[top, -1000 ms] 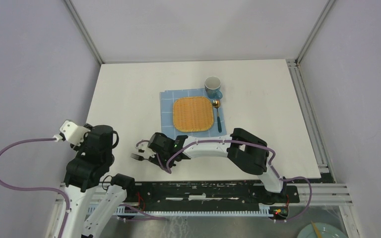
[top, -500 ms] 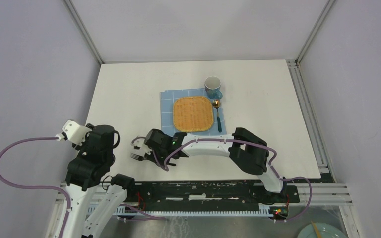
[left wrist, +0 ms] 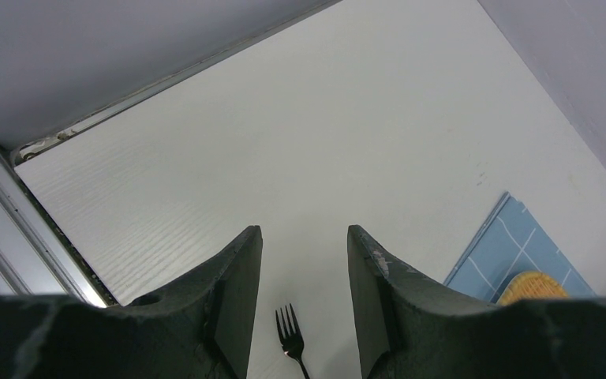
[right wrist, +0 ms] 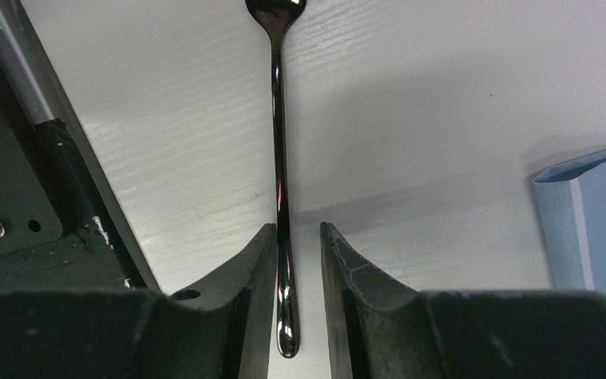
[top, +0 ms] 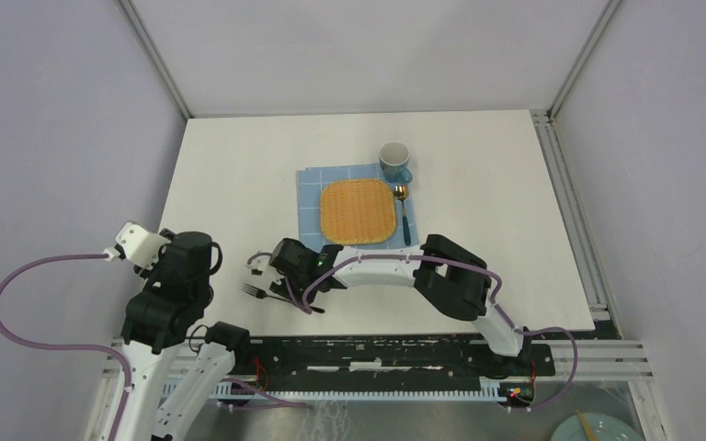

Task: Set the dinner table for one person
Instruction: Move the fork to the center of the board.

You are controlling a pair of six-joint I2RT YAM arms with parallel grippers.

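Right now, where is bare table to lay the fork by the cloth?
Bare: dinner table left of the blue cloth, and the wide stretch right of the spoon. Crowded: the cloth's right edge, where mug and spoon sit.

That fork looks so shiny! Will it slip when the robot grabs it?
Maybe. The fork is glossy and its handle is thin, so it could slide or twist in the right gripper. It looks like stiff metal, so it likely won't bend. It lies flat on the table, so it probably won't roll.
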